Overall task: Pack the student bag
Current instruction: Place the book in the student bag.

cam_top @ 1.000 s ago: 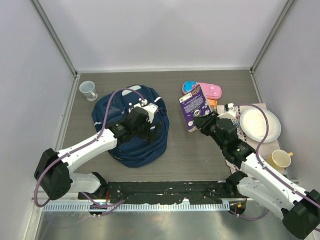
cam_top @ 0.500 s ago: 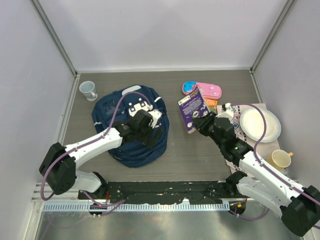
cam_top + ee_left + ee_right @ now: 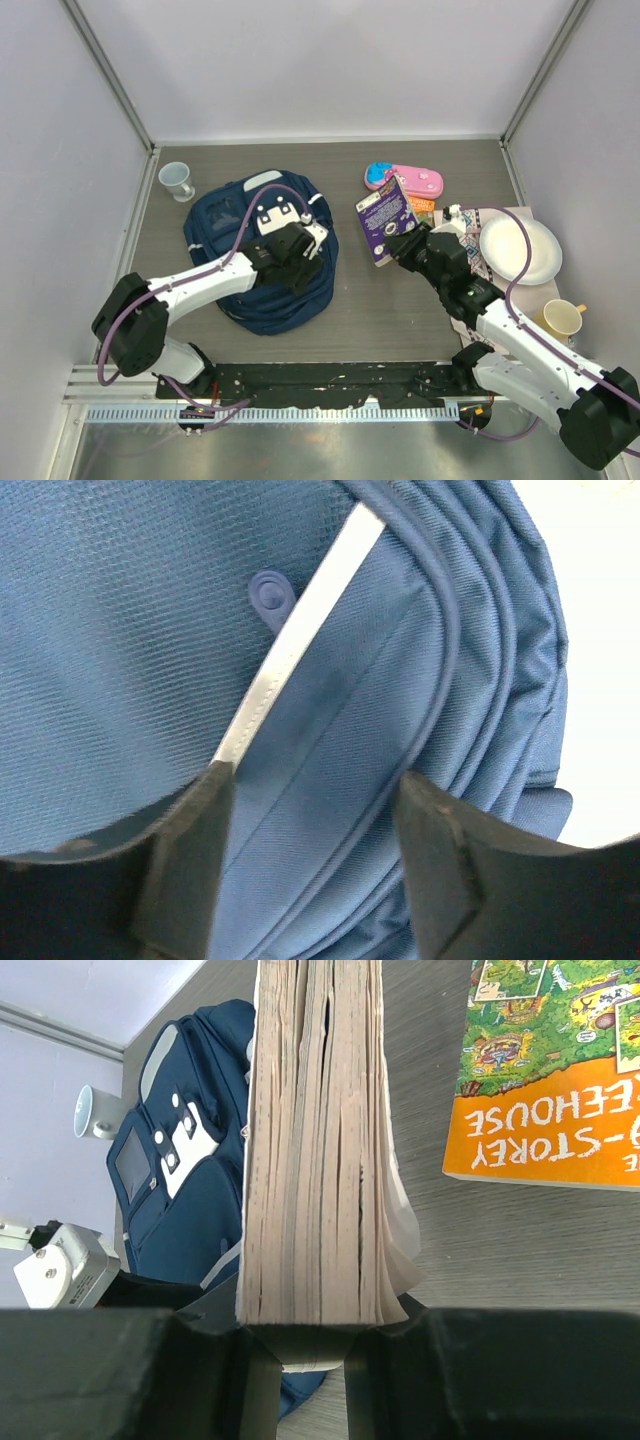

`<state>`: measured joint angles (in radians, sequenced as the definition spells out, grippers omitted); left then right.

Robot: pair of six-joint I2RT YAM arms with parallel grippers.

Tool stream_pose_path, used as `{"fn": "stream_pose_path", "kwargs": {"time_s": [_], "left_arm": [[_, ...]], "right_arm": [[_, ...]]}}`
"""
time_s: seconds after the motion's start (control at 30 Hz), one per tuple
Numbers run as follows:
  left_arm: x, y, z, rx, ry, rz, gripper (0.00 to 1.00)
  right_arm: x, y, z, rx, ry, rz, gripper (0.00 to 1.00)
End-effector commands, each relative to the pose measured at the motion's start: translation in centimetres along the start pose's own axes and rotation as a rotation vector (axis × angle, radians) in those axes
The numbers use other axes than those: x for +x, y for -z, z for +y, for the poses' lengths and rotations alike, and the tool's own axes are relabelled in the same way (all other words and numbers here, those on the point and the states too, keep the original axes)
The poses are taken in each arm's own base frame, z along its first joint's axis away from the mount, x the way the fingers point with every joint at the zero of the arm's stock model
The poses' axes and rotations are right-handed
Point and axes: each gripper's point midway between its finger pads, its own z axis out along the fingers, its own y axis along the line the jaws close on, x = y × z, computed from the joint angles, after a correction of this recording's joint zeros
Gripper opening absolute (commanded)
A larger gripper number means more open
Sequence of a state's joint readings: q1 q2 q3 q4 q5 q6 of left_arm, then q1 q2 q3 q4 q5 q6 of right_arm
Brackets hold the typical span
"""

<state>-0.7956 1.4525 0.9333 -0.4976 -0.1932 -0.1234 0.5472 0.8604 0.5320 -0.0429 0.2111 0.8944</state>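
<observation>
Two arms are sharing the job: the right gripper point(image 3: 408, 243) is clamping a thick purple paperback book point(image 3: 385, 213), probably for slotting in, while the left gripper point(image 3: 315, 780) is pressing open-jawed onto the big navy blue fabric backpack point(image 3: 215, 235) lying left of centre on the grey table point(image 3: 380, 310), presumably to open it.

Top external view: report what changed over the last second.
The left pincer lowered a little onto the student bag, jaws open over its fabric. The right pincer stays shut on the purple book, raised off the table. Nothing else moved.
</observation>
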Motion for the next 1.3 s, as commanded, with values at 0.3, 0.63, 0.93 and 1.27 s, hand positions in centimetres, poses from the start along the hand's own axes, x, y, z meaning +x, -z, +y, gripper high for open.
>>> {"fn": "stream_pose_path", "kwargs": {"time_s": [0.3, 0.63, 0.93, 1.27], "left_arm": [[-1.2, 0.6, 1.2, -0.066, 0.054, -0.075, 0.21], [-5.8, 3.5, -0.9, 0.074, 0.137, -0.225, 0.00], [-11.2, 9.5, -0.6, 0.121, 0.169, -0.421, 0.00], [-14.5, 15.0, 2.4, 0.037, 0.236, -0.605, 0.00]], "right_arm": [[-3.7, 0.9, 3.5, -0.116, -0.084, -0.117, 0.01], [-3.8, 0.5, 1.8, -0.021, -0.081, -0.110, 0.01], [-3.9, 0.8, 0.1, 0.030, -0.090, -0.110, 0.01], [-1.7, 2.1, 2.1, -0.096, -0.103, 0.023, 0.01]]}}
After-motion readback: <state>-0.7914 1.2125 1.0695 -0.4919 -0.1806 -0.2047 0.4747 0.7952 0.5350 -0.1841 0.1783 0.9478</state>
